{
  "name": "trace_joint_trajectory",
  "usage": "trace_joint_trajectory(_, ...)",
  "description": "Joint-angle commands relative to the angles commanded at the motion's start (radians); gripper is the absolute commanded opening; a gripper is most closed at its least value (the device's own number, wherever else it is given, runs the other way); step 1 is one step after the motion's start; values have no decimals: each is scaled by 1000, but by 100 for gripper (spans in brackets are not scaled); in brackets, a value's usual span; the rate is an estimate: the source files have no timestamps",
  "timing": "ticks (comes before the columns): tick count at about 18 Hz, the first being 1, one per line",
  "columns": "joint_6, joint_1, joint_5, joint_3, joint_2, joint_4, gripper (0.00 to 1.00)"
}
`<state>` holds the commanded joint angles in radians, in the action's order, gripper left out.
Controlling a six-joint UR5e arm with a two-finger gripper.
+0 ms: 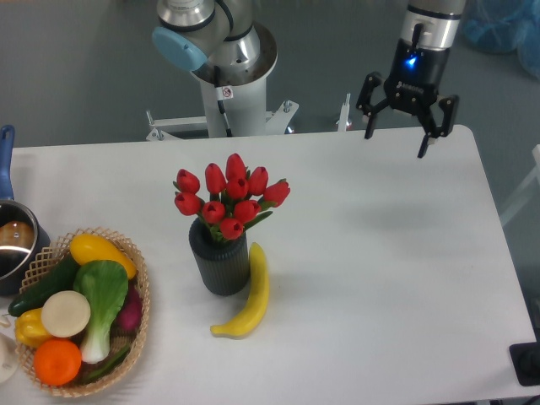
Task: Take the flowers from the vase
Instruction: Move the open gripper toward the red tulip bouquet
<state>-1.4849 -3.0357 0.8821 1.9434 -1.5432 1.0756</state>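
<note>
While the bunch of red closed tulip buds on green stems (229, 196) stands in the short dark ribbed cylinder vase (220, 260) near the middle of the white table (380, 270), the black two-finger gripper (396, 143) hangs above the table's far right edge, well apart from the flowers. Its fingers (424, 142) are spread wide and hold nothing; a blue light glows on the gripper's body just above them.

The buds spread out wider than the vase's mouth, with a green leaf leaning out to the right. A yellow banana (250, 295) lies on the table against the vase's right side, curving down and to the left along its base.

At the left front corner sits a woven wicker basket (135, 278) filled with produce: a yellow pepper-like piece (99, 251), a dark green cucumber (46, 285), a pale green and white leafy vegetable (101, 299), a round white item (66, 313), an orange (57, 360) and a purple piece (129, 310) at the right rim. Just behind the basket, at the left edge, a metal pot with a blue handle (10, 240) is partly cut off by the frame. The arm's grey base column (226, 72) rises behind the far edge of the table.
</note>
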Motion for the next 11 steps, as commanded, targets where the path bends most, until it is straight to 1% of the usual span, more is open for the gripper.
trace_joint_trajectory(1,2,2,0,15,2,-29,100)
trace_joint_trajectory(3,0,2,0,46,5,-60,100)
trace_joint_trajectory(6,5,11,0,81,8,-59,100)
trace_joint_trajectory(9,-8,12,0,144,21,-65,100)
trace_joint_trajectory(11,-11,12,2,170,28,-65,100)
